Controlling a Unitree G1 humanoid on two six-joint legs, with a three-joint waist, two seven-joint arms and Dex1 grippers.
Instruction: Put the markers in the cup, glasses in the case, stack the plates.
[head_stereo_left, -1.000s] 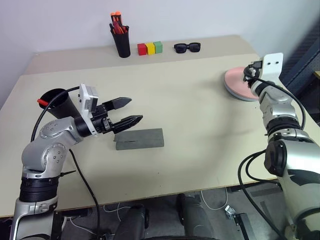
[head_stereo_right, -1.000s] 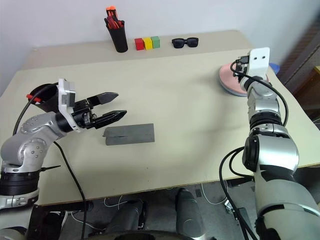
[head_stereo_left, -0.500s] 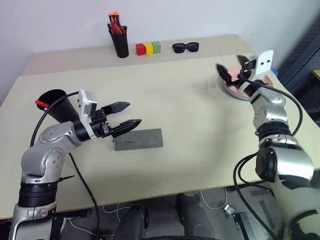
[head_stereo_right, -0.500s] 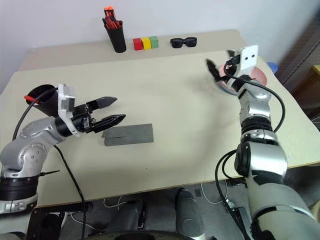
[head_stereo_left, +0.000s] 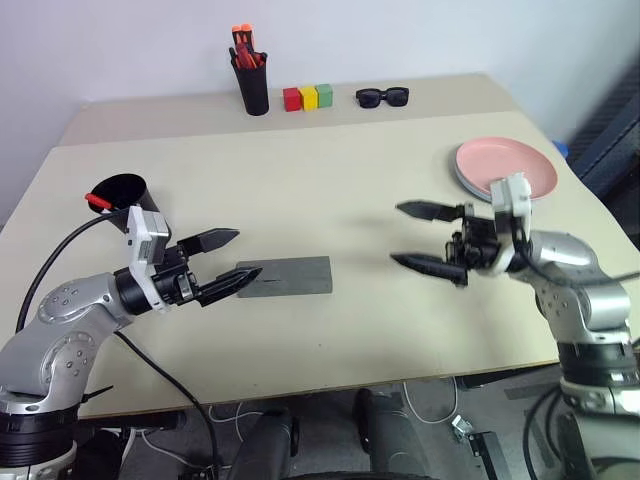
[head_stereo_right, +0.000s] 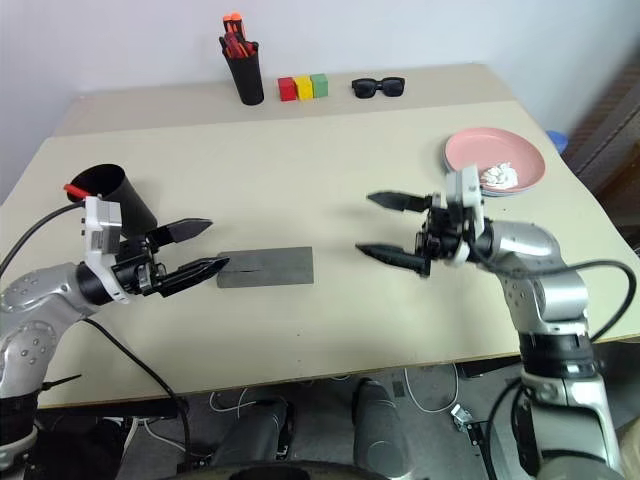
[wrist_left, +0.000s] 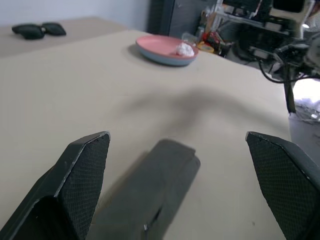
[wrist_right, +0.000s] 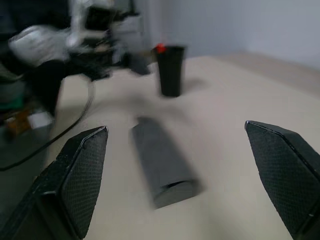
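We see the grey case (head_stereo_left: 282, 277) lying shut on the table (head_stereo_left: 330, 180), its long axis running side to side between our two arms. Our left gripper (head_stereo_left: 228, 259) hangs just beside the case's left end, fingers spread wide and level, holding nothing. Our right gripper (head_stereo_left: 423, 237), equally spread and empty, points at the case's right end from well apart.

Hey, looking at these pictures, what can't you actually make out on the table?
- Case, head views: lid shut, so whether anything is inside is hidden.
- Cup: only a red marker end shows at the rim; the rest is hidden by the cup wall.
- Pink plate: small white thing on it, too small to identify.
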